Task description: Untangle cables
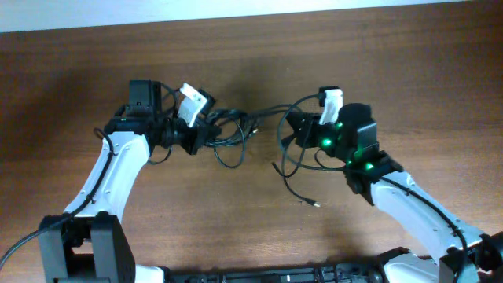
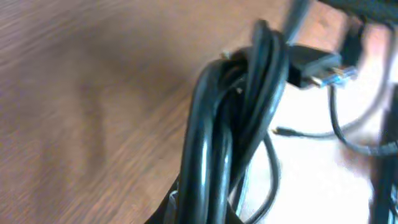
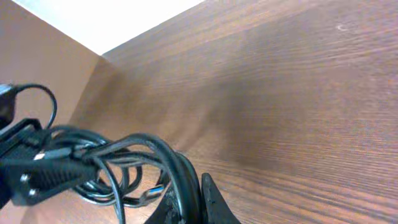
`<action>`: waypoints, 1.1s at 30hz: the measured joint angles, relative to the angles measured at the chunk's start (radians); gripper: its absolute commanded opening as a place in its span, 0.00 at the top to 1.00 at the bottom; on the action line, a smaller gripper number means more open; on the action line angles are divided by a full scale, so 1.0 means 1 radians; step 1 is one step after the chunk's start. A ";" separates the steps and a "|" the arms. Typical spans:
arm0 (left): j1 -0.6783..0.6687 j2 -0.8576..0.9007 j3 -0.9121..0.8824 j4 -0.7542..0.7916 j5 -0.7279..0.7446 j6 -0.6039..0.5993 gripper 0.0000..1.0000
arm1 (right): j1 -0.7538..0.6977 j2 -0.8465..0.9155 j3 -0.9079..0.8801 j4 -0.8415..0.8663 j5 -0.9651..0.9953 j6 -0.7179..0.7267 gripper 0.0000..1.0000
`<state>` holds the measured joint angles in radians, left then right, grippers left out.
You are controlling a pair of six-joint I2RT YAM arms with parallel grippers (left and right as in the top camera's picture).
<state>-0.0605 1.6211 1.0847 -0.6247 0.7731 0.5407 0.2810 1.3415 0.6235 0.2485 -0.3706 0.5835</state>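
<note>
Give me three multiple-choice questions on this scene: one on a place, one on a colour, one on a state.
1. Where are the cables? A) between the left arm and right arm B) at the near table edge C) in the far left corner
2. What colour are they? A) white B) black C) red
3. Which jaws are shut on cables? A) neither B) left only C) both
Answers: 1 A, overhead shows them strung between the arms; 2 B, black in every view; 3 C, each wrist view shows strands clamped.

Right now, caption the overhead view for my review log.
Mid-untangling: left claw and right claw each grip the tangled cables, a strand stretched between them over the wooden table.
</note>
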 measured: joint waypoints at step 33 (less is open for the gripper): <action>0.065 0.000 -0.004 0.090 0.537 -0.054 0.99 | 0.171 0.013 -0.002 0.180 -0.044 -0.308 0.33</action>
<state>0.0048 1.6211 1.0805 -0.5350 1.3106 0.4866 0.4522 1.3540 0.6216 0.4286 -0.4149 0.2752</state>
